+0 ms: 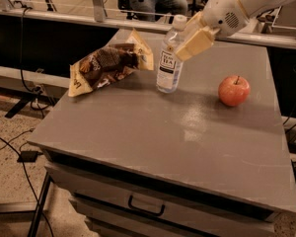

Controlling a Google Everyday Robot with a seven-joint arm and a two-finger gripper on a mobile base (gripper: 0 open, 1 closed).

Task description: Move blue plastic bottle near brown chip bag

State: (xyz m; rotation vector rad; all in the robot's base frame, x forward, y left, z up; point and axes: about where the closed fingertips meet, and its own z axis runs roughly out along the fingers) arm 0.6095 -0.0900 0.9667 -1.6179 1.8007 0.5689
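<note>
1 claw point(181, 47) opening by bottle point(167, 69) top

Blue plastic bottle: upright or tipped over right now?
Upright: the blue plastic bottle stands on its base, cap up; the gripper is beside its neck.
</note>
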